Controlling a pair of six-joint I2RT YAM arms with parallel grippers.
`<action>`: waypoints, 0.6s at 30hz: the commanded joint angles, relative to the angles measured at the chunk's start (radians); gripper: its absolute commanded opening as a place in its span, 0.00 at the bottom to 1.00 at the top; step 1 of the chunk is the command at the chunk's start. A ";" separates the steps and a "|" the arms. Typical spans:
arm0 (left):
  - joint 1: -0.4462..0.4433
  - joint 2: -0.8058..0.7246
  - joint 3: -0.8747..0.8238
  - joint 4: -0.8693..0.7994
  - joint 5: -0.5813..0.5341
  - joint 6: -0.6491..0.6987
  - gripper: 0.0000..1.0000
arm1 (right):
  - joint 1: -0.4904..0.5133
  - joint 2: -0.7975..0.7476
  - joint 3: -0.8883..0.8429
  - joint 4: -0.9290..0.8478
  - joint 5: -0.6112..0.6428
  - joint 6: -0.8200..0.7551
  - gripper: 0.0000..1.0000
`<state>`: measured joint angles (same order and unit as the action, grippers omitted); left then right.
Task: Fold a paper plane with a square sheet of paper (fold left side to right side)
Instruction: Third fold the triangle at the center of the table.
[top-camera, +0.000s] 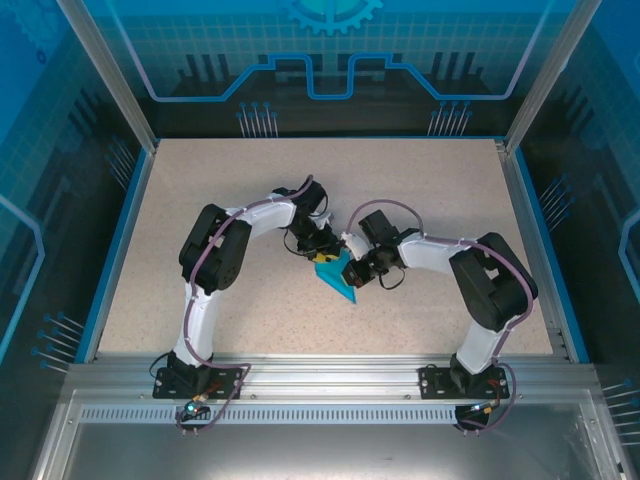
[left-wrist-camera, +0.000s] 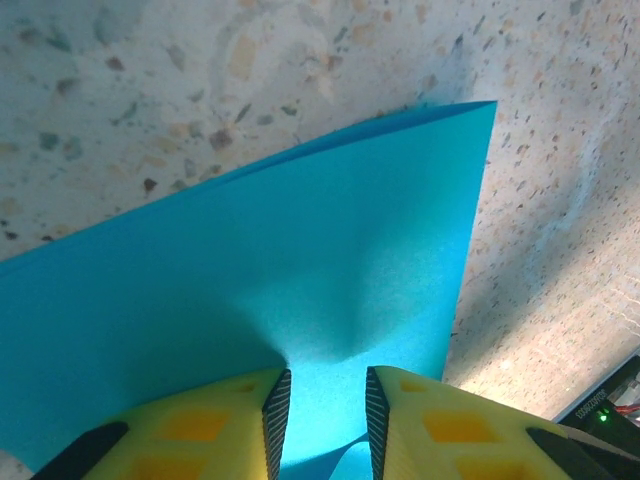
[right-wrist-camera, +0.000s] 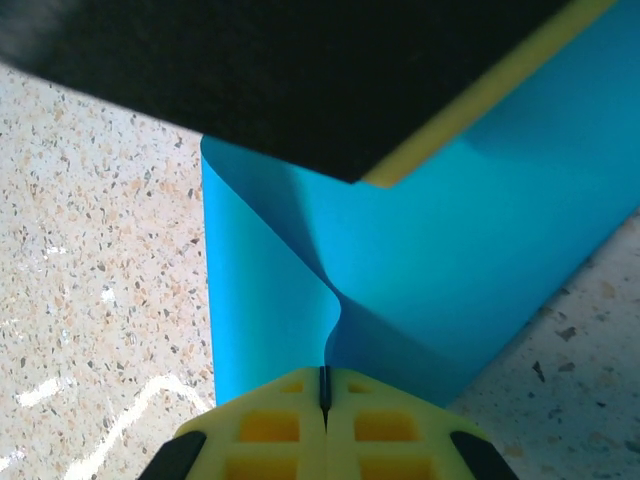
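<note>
The square sheet of paper (top-camera: 335, 278), creased, sits mid-worktop (top-camera: 250, 180) between my arms. My right end effector (right-wrist-camera: 323, 385) is clenched on its edge. My left end effector (left-wrist-camera: 325, 400) straddles it, jaws apart, crowding close.

High at the near edge, one camera overlooks the bench (top-camera: 250, 190); both wrist cameras (close up) share the paper (left-wrist-camera: 300, 280).

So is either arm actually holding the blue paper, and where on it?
Yes. The right jaws are shut on the blue paper, pinching a raised fold at its near edge. The left jaws stand apart astride it.
</note>
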<state>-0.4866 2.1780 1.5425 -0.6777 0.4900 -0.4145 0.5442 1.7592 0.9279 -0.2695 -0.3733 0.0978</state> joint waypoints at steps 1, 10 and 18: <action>-0.020 0.054 -0.001 -0.042 -0.050 0.021 0.32 | -0.021 0.020 0.025 -0.016 -0.029 0.011 0.00; -0.021 0.057 -0.002 -0.045 -0.055 0.020 0.32 | -0.024 0.042 0.038 -0.017 -0.025 0.010 0.00; -0.022 0.059 -0.002 -0.043 -0.055 0.020 0.32 | -0.026 0.061 0.048 -0.027 -0.025 0.007 0.00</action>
<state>-0.4873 2.1788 1.5440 -0.6804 0.4858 -0.4118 0.5358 1.8019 0.9550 -0.2726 -0.3786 0.0982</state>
